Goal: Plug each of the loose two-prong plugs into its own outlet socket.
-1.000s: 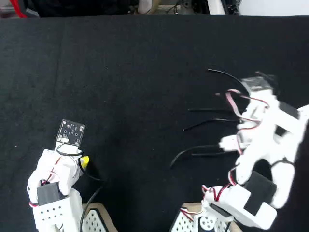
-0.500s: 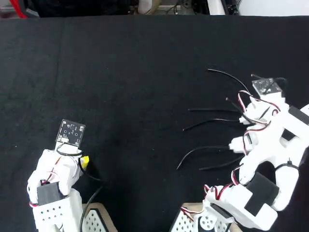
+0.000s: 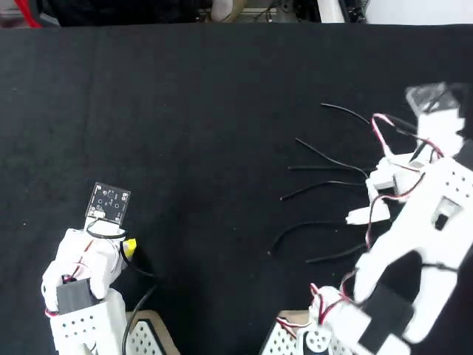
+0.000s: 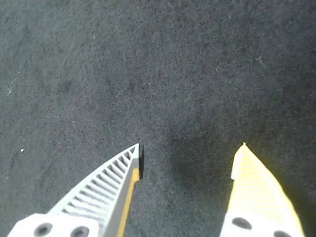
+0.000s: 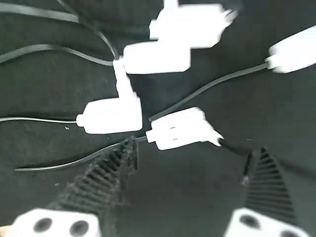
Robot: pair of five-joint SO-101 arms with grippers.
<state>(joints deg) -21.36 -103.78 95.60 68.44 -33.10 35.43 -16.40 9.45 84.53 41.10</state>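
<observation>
Right arm's fingers: dark ribbed pair, spread wide, nothing between them. They hang over a cluster of white plastic bodies on thin black cords.

Target candidate: white block-shaped plug. It lies just ahead of the fingertips, roughly centred on the gap, touching neither finger. Its long axis runs almost parallel to the line joining the two tips, slightly tilted. A cord leaves one end and a narrower stub points off the other. The stub is probably the prongs, but it is too smeared to confirm.

Second white plug body lies just beyond the first, offset toward one finger. More white bodies lie farther ahead. Can't tell from here which are plugs and which are sockets.

Judgement: closing as-is would pinch the near plug end to end, on cord and stub. Better to roll the wrist so the fingers straddle its short sides, then drop.

Left arm's fingers: one white ribbed, one yellow, spread apart and empty, over bare black cloth desk. In the high view the left arm sits folded, well apart from the cords, which fan out from under the right arm. The right arm is clearly nearer, so the pick looks like its job.
</observation>
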